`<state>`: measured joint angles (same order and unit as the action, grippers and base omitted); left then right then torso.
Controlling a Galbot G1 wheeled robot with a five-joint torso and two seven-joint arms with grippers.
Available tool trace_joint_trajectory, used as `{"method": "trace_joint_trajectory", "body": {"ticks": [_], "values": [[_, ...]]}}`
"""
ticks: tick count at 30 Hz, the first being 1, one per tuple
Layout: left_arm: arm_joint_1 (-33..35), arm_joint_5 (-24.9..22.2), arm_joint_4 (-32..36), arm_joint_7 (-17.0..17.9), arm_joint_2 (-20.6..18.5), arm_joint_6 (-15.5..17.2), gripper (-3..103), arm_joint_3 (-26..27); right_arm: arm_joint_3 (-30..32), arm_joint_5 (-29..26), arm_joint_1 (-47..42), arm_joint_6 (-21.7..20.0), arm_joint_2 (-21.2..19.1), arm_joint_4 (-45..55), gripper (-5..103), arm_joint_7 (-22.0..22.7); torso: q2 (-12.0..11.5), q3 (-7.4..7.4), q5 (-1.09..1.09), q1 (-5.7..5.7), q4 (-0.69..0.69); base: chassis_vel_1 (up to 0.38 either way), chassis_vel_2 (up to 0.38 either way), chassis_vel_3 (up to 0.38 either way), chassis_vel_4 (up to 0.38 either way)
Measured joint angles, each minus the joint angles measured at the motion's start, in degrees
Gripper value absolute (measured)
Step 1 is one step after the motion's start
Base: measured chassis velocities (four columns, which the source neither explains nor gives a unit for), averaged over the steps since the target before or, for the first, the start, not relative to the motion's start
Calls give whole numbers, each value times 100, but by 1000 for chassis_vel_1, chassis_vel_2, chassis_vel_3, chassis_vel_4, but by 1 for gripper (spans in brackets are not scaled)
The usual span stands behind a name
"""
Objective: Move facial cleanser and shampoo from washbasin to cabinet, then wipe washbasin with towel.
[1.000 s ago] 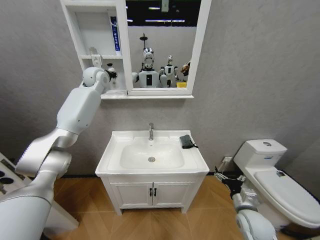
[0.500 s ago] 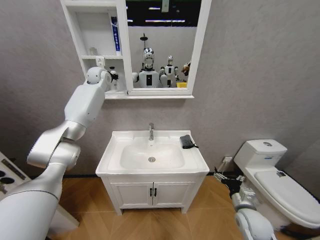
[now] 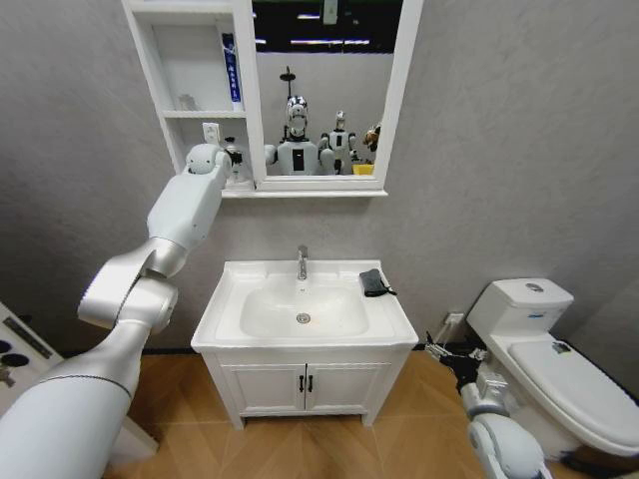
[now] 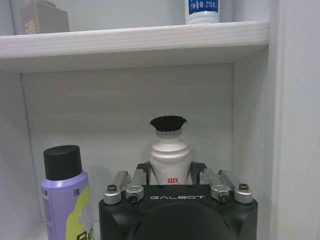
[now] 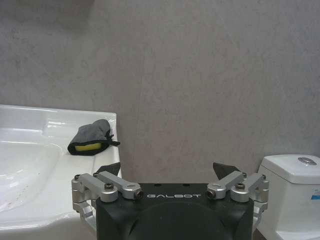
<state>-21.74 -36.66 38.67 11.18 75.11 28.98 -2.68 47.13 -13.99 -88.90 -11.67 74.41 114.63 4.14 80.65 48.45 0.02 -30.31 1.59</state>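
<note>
The white wall cabinet (image 3: 245,100) hangs above the washbasin (image 3: 391,321). My left gripper (image 3: 232,158) reaches into its lower open shelf. In the left wrist view this gripper (image 4: 170,170) is shut on a white bottle (image 4: 170,150) with a black cap, held upright, its base hidden. I cannot tell whether it is the shampoo or the facial cleanser. A purple bottle (image 4: 64,197) with a black cap stands beside it. The dark towel (image 3: 373,282) lies on the basin's back right corner. My right gripper (image 3: 439,351) hangs low beside the basin, open and empty (image 5: 167,170).
A blue and white tube (image 3: 229,70) and a small grey box (image 4: 45,17) stand on the upper shelf. A chrome tap (image 3: 302,261) rises behind the bowl. The two-door vanity (image 3: 305,384) sits under the basin. A white toilet (image 3: 539,339) stands to the right.
My left arm has swung its elbow inward. The left gripper has shifted slightly lower and rightward at the lower shelf. The right arm and the towel have not moved.
</note>
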Motion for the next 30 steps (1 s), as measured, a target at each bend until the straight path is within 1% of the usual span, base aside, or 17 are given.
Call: {"method": "trace_joint_trajectory", "body": {"ticks": [2,3,4,9,10,11,13,14,15,17,18,20,22,24,27,28,30], "values": [[0,22,14,-2,-22,16,39,3,-3,6,-7,0,6,-9,100,-1,0,0,-1,0,-1,0,0,0,0],[0,46,18,-2,-30,16,45,10,-10,12,-13,0,11,-11,100,-1,0,0,-1,0,-1,0,0,0,0],[0,46,18,-2,-30,16,45,10,-10,12,-13,0,11,-11,100,-1,0,0,-1,0,-1,0,0,0,0],[-1,142,0,-27,-57,18,66,35,-43,37,-21,3,20,-11,100,-22,0,0,-1,0,0,0,0,0,0],[-3,146,2,-34,-66,19,66,37,-47,39,-19,3,20,-9,100,-25,0,0,0,0,0,0,0,0,0],[-4,151,5,-41,-76,16,77,40,-54,41,-15,3,21,-7,100,-27,0,0,-1,0,-1,0,0,0,0],[-4,151,16,-42,-86,15,77,45,-61,42,-14,3,20,-6,100,-28,0,0,-1,0,0,0,0,0,0],[-3,150,47,-43,-103,7,82,63,-66,44,-12,3,20,-6,100,-29,0,0,-1,0,0,0,0,0,0],[-3,150,47,-43,-103,7,82,63,-66,44,-12,3,20,-6,100,-29,0,0,-1,0,0,0,0,0,0],[94,100,370,9,-239,28,93,103,-74,50,-8,3,21,7,100,-29,0,0,0,0,2,0,0,0,0],[94,100,370,9,-239,28,93,103,-74,50,-8,3,21,7,100,-29,0,0,0,0,2,0,0,0,0],[296,-91,970,212,-501,222,99,82,-81,57,-5,-5,23,19,100,-34,0,0,-1,0,-1,0,0,0,0],[484,-266,1527,485,-706,349,100,72,-96,61,-1,-16,28,34,100,-41,0,0,-2,0,-3,0,0,0,0],[564,-309,1736,579,-779,391,100,85,-100,63,0,-23,32,44,100,-41,1,-1,-1,0,-2,0,0,0,0],[919,-676,2651,1003,-1047,578,100,200,-105,65,-12,-54,54,111,100,-30,1,-1,-2,0,0,0,0,0,0],[919,-676,2651,1003,-1047,578,100,200,-105,65,-12,-54,54,111,100,-30,1,-1,-2,0,0,0,0,0,0],[1331,-1255,3657,1412,-1344,748,100,304,-101,24,-14,-124,61,203,100,8,1,-1,1,0,3,0,0,0,0]]}}
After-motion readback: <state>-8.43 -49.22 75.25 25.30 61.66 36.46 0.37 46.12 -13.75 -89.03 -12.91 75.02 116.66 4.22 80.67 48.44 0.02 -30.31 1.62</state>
